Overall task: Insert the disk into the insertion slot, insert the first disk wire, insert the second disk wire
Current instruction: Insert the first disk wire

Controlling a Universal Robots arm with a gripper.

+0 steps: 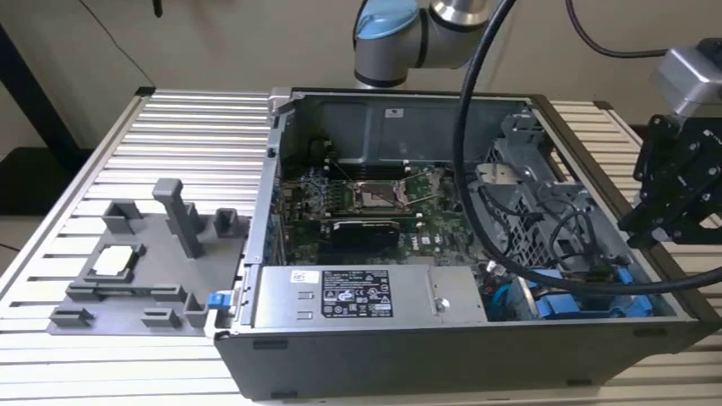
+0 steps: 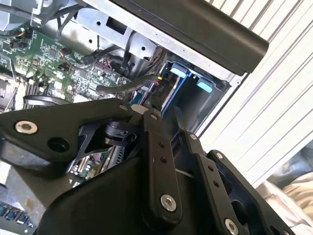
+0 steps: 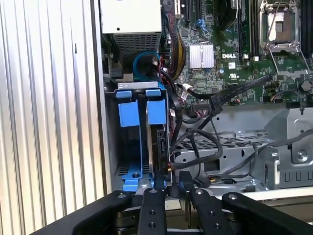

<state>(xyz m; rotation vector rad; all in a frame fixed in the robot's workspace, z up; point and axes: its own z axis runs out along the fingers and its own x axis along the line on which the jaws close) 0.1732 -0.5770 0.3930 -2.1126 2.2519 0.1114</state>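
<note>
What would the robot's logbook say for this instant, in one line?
disk: on edge in insertion slot | gripper: nearest its end | black cables: lying alongside

Open computer case on slatted metal table, green motherboard, labelled power supply, grey fixture tray beside it

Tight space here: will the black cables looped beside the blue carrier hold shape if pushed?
Probably not: the black cables hang in loose curves, so likely floppy. Being thin, they seem light. They cross each other, so may snag.
</note>
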